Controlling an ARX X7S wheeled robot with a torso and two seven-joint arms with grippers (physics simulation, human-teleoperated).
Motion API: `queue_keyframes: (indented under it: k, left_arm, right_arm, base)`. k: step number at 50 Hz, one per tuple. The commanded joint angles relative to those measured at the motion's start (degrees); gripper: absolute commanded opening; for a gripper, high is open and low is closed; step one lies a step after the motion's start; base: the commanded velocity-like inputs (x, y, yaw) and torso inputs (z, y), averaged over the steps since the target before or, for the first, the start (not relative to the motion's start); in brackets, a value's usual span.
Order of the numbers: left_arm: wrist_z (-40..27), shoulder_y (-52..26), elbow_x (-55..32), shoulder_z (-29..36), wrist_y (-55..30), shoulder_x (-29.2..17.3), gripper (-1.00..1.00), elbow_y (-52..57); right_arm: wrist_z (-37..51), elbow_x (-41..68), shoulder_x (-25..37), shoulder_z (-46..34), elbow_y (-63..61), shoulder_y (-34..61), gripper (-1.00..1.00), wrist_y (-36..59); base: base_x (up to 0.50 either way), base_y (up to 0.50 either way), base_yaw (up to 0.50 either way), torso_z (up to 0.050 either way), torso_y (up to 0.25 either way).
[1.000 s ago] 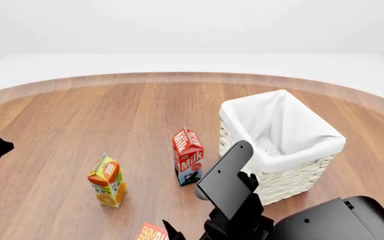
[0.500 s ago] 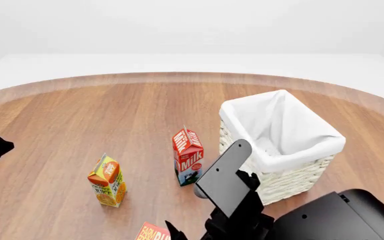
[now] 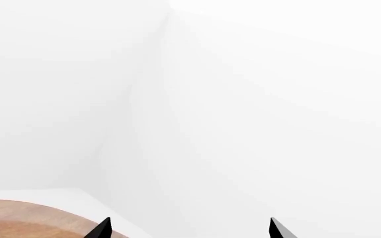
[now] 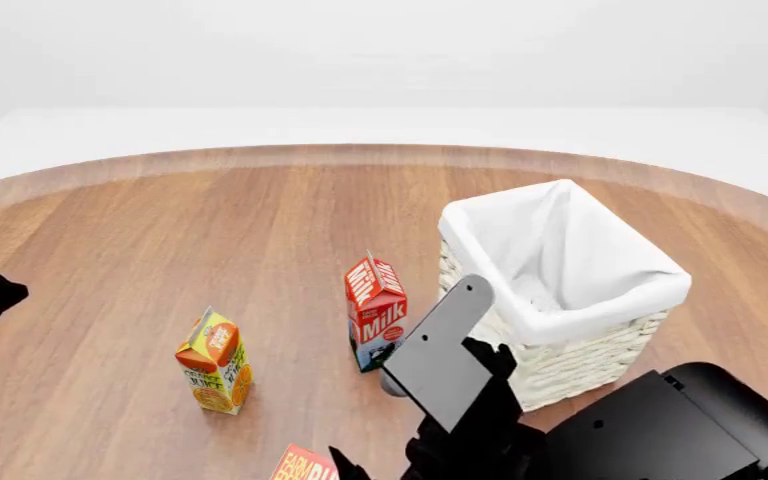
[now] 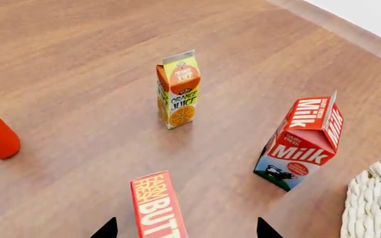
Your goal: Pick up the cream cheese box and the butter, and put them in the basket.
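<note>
With our right gripper open and empty over the orange-red rectangular butter box at the frame's bottom centre, it lies flat between our fingertips.

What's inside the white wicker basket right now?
In the head view, the squarish white wicker basket shows only its white cloth liner on the inner walls. No cream cheese box or butter is visible inside, but the near rim hides its bottom.
</note>
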Motion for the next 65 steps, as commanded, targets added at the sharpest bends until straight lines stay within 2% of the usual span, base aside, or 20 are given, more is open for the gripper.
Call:
queue_keyframes:
  k: [1,28,65]
  left_arm:
    - [0.0,-0.1,0.0,0.1,0.1,-0.1,1.0,-0.1]
    - [0.1,0.1,-0.1,0.0,0.5,-0.2,1.0,-0.3]
    - [-0.3,0.2,-0.2,0.2,0.6,-0.4,1.0,-0.2]
  right_arm:
    - [-0.8,0.3,-0.4,-0.9,1.4,1.6,1.0,0.5]
    - [-4.9,-4.0,-3.7,-5.1,10.4,5.6,1.0,3.3]
    - [-10.4,-9.6,-7.5,-10.0,15.1,7.1,1.0,4.7]
  base:
    - [0.0,0.0,0.0,0.0,0.0]
    - [0.0,0.0,0.0,0.0,0.0]
    - [0.0,0.0,0.0,0.0,0.0]
